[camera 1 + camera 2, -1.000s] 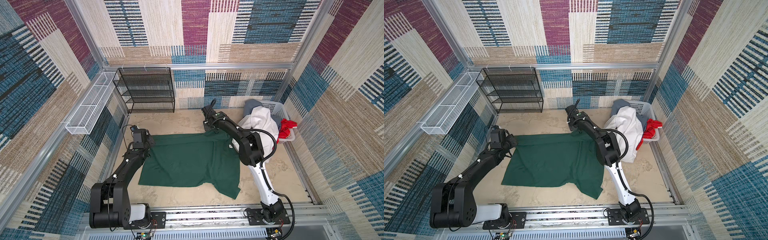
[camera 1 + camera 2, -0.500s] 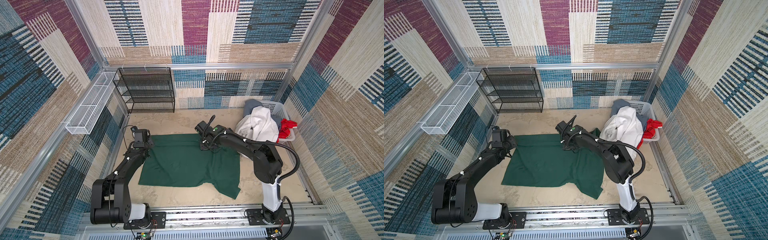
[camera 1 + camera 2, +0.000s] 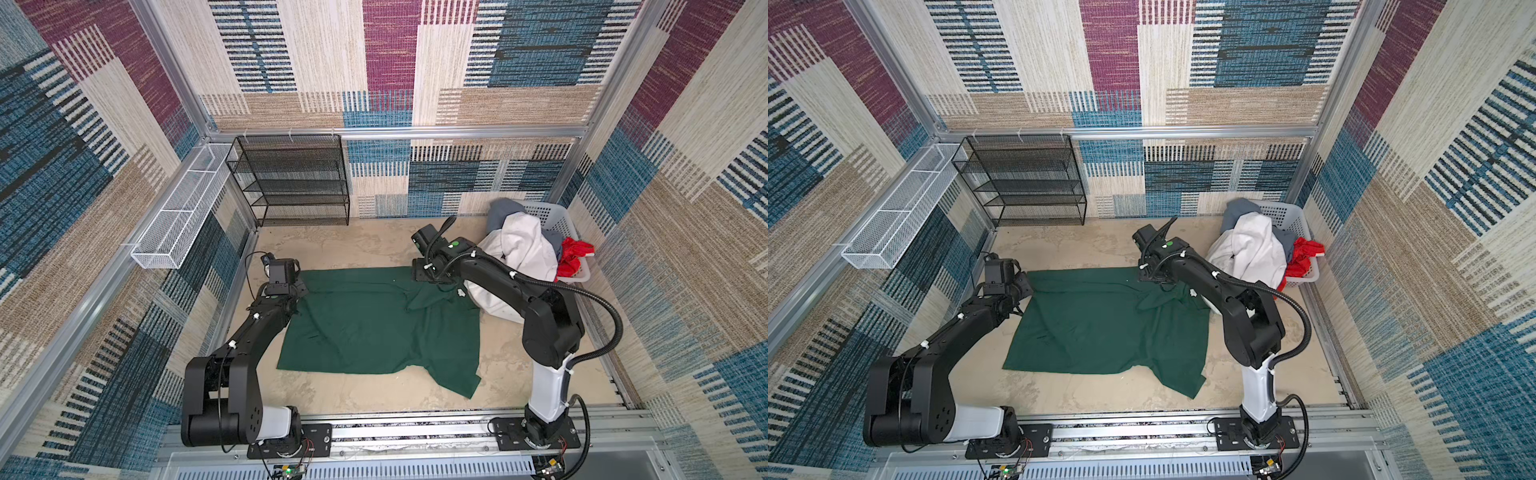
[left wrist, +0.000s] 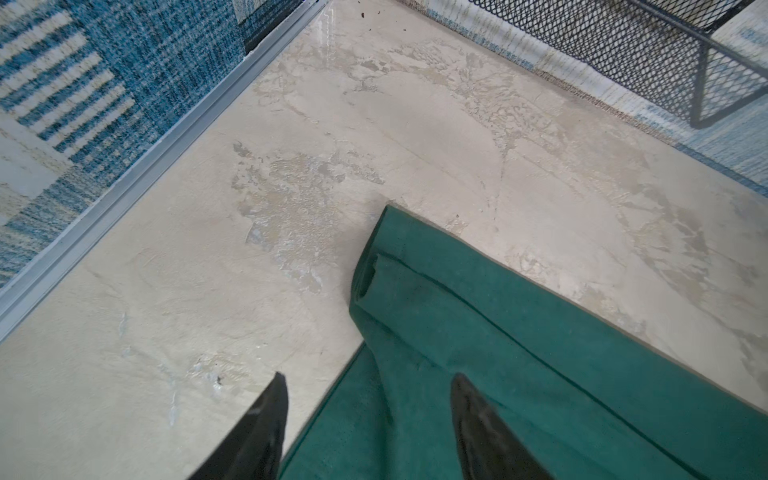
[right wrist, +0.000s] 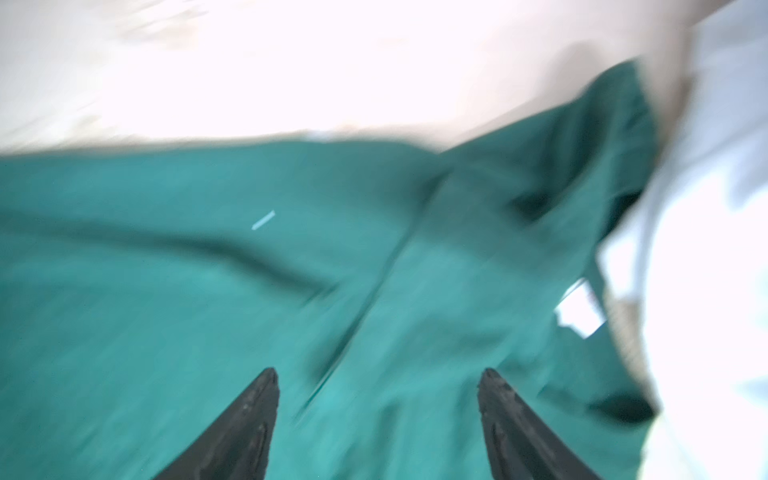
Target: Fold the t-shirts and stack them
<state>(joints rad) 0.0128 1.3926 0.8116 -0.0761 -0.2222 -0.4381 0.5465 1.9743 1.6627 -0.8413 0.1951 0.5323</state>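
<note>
The left jaws stood released at the green shirt's (image 3: 374,328) far left corner, one tip over the tabletop (image 3: 353,245), the other over cloth. The shirt lay spread mostly flat mid-tabletop. The right jaws hung released above its far right edge, beside the white shirt (image 3: 523,249) spilling from the basket (image 3: 555,218).

Right wrist view: smeared throughout (edge to edge); green t-shirt (image 5: 291,291) folds soft-edged.
White patch (image 5: 579,311): possibly a label, unreadable.
Right gripper (image 5: 378,374): fingertips only, rest cut off at the edge.
Left gripper (image 4: 368,378): likewise cropped.
Grey t-shirt (image 3: 500,210): mostly buried under white t-shirt (image 3: 523,249).
</note>
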